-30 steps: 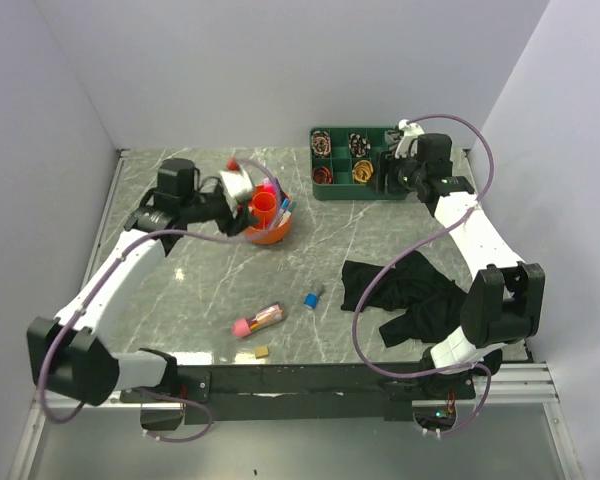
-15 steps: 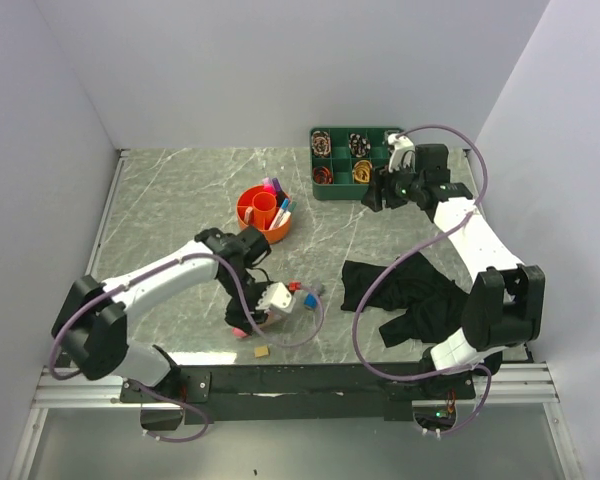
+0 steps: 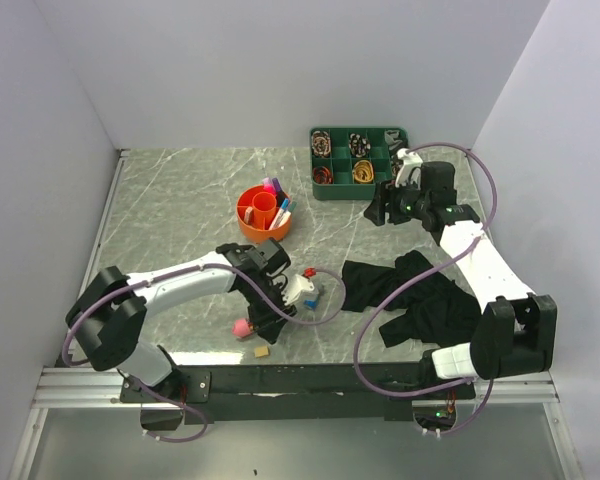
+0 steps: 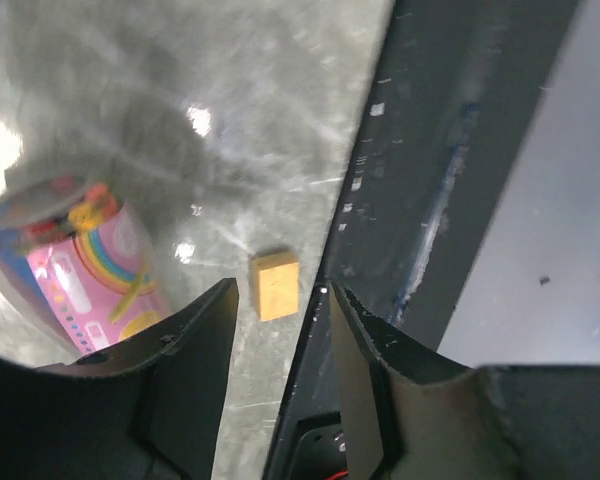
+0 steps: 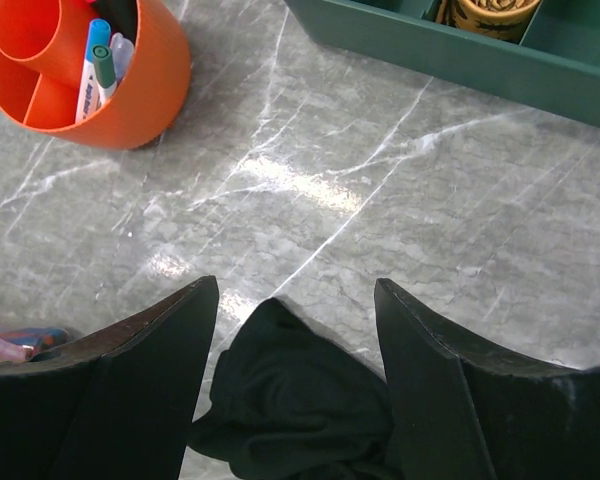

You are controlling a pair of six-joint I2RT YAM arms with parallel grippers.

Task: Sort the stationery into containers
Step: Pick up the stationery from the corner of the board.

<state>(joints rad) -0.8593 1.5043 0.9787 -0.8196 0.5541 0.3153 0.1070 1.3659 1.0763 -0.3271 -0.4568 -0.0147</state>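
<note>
The grey marbled tabletop (image 3: 180, 200) carries everything. A crumpled black cloth (image 3: 425, 300) lies at the right and a green rectangular tray of ribbon rolls (image 3: 325, 190) stands at the far side; neither belongs to the sorting.

The round orange plastic organiser (image 3: 258, 232) with a centre tube stands left of the tray and already holds several pens and markers (image 5: 97, 60) in its sections, so part of the job looks done.

The left gripper (image 3: 273, 322) reaches down near the front edge. Its jaws are parted and hold nothing, and the wrist view frames the loose pieces. The right gripper (image 3: 380, 212) hovers between tray and cloth, also spread and empty.

Left to sort are the pink tube-like case with a rainbow print (image 4: 90, 260), the small beige eraser (image 4: 276, 285) close by at the tabletop's front edge, and a small blue-capped piece (image 3: 311, 298) just beside the left wrist.

One pen carries print, too small to read.
</note>
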